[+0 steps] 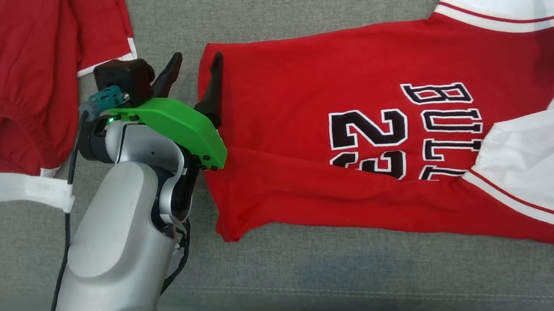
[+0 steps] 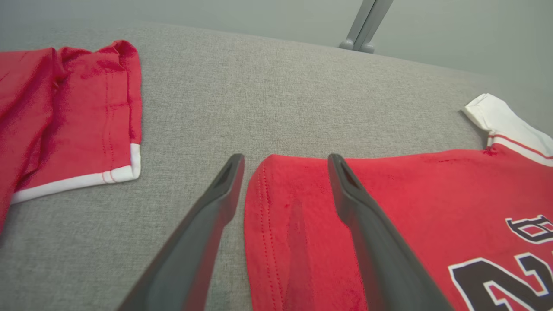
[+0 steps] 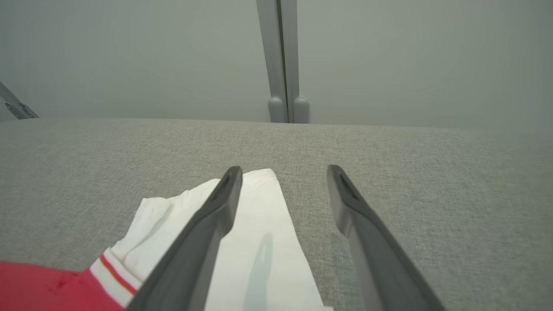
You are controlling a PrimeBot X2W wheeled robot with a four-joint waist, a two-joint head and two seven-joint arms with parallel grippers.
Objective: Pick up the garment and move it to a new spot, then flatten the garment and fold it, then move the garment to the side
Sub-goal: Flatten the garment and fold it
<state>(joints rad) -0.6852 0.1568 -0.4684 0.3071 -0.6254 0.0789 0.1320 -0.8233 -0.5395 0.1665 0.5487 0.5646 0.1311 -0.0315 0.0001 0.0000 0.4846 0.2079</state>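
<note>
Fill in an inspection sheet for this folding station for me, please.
Surface: grey woven fabric pad, bare between the garments.
Job's things: red jersey with white sleeves and black lettering, spread flat, lightly creased.
Clutter: red shorts with white trim, crumpled at the left.
Grippers: left gripper open, straddling the jersey's hem corner; right gripper open over a white sleeve.
Cables: black cable along the left forearm.
Surroundings: pale grey wall, grey metal post.

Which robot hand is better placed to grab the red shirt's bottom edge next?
Left. The open left gripper straddles the hem corner of the red shirt; the right gripper is over the white sleeve at the other end.
</note>
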